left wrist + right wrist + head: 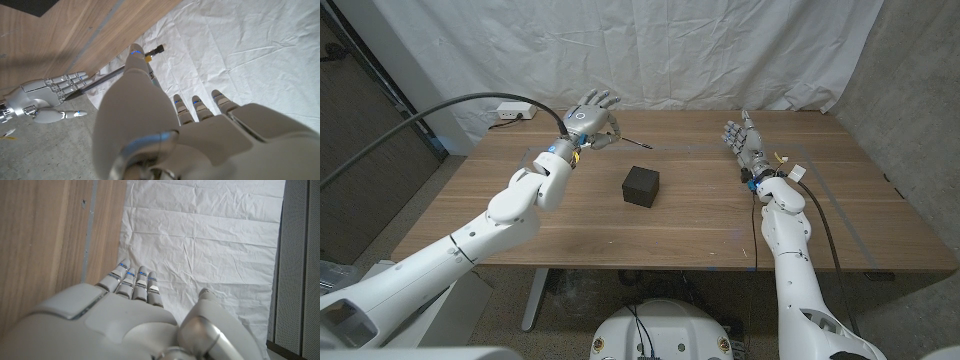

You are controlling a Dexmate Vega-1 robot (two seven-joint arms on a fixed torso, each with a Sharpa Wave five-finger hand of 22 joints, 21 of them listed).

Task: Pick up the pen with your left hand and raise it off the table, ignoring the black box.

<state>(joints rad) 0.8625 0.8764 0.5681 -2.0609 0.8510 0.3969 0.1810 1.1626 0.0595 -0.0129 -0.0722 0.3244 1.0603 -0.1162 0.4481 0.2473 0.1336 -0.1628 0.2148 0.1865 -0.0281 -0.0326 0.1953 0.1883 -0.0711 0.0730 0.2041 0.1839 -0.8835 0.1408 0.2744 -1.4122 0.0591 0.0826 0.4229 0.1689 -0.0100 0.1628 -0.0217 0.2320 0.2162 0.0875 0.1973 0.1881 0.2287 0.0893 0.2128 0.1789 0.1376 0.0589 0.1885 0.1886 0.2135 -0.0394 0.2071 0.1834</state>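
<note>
White creased cloth [650, 50] hangs behind a wooden table [700, 215], and a power strip [510, 113] lies near the table's far left corner. Over that far left part, the left hand [590, 118] is raised, its thumb and index finger pinching the pen [632, 142]. The pen sticks out of the hand toward the table's middle as a thin dark rod, and it looks to be clear of the wood, though the head view does not settle that outright. In the left wrist view the pen [150, 54] crosses behind the thumb, its dark tip poking out past the fingertip against the cloth. A black box [640, 186] sits on the table nearer the robot than the pen, apart from the left hand. On the right side, the right hand [746, 143] is held up over the table with fingers spread and nothing in it; its fingers [135, 282] reach toward the cloth in the right wrist view.
</note>
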